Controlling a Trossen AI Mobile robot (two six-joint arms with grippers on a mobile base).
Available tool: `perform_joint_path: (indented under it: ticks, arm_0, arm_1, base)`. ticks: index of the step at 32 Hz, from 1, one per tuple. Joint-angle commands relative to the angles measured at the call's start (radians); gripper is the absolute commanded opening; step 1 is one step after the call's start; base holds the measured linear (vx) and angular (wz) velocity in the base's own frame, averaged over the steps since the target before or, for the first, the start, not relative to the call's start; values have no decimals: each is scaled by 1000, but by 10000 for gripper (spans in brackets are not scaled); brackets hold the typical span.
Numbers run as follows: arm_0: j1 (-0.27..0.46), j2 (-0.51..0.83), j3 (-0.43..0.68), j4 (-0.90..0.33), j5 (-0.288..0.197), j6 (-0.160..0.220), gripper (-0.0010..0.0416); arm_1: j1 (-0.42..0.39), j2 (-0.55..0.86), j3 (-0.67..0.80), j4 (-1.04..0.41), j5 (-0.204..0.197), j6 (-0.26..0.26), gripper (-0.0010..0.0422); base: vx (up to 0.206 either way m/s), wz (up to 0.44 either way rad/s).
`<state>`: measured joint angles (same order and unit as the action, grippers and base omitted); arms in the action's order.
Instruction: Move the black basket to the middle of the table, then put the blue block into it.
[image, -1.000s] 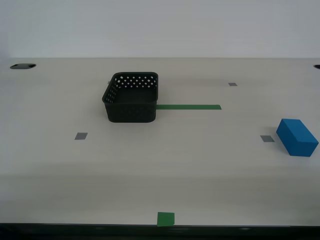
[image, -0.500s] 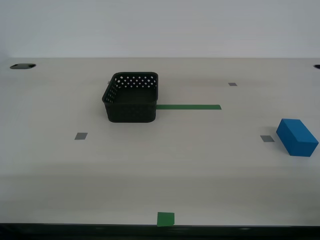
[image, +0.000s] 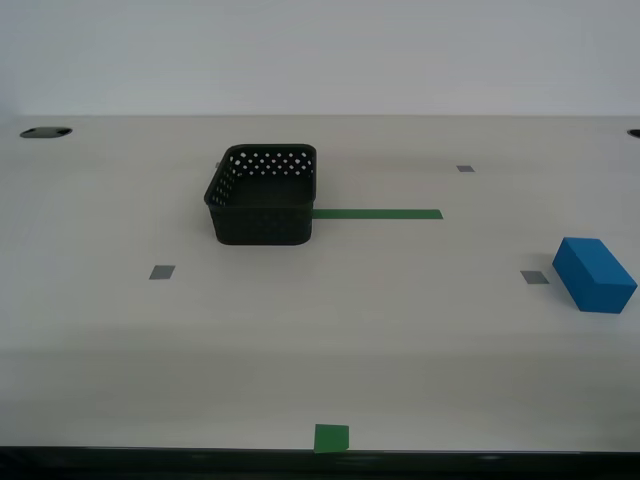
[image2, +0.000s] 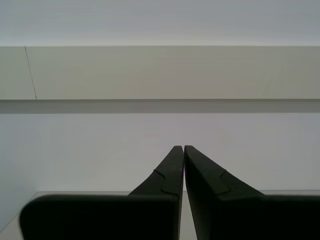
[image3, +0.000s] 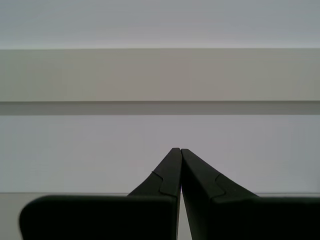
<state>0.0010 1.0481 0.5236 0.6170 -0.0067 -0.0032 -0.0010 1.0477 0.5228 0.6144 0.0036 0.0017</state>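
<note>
Exterior view: no arm in frame. The black basket (image: 262, 197) sits upright on the worktop (image: 400, 330), toward the far half and a little to the exterior view's left of centre. Squarish, rounded corners, plastic walls dotted with holes; nothing visible inside. One near corner touches the end of a green tape strip (image: 377, 214) running off to the exterior view's right. The blue block (image: 594, 274), a matte solid brick, lies well apart near the exterior view's right edge, just beside a small grey square (image: 534, 277).

Worktop: pale beige, smooth, more grey squares scattered about, a green square (image: 332, 438) at the near edge, a dark oval cutout (image: 45, 132) at a far corner. Plain pale wall behind.

Wrist views only: my first claw (image3: 180, 150) and my second claw (image2: 183, 147), each black, tapered, tips pressed together on nothing, aimed at a blank wall with a horizontal band.
</note>
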Motion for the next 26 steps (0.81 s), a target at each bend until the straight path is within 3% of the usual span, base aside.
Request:
perform_joint_path:
  ticks: [1,7,10,12,15,18,22,26]
  arm_0:
    - [0,0,2,5,1,2,0]
    - [0,0,41,2,0,2,1]
    - [0,0,71,-25,0,2,1]
    - [1,0,109,-113,0,2,0]
    - [1,0,180,-320,0,1,0]
    - [2,0,237,-466,0,1,0]
    - [2,0,335,-719,0,1,0]
    - [3,0,405,-921,0,2,0]
  arm_1:
    - [0,0,0,4,1,-1,0]
    - [0,0,18,2,2,-3,0]
    - [0,0,42,-25,5,-37,0]
    - [-1,0,116,-221,15,-84,0]
    - [-1,32,297,-663,15,-77,0]
    - [-3,76,426,-881,25,-59,0]
    - [-32,172,606,-1121,109,-58,0]
    - [-82,266,706,-1252,110,-57,0]
  base:
    - [0,0]
    - [0,0]
    - [0,0]
    - [0,0]
    - [0,0]
    - [0,0]
    - [0,0]
    - [0,0]
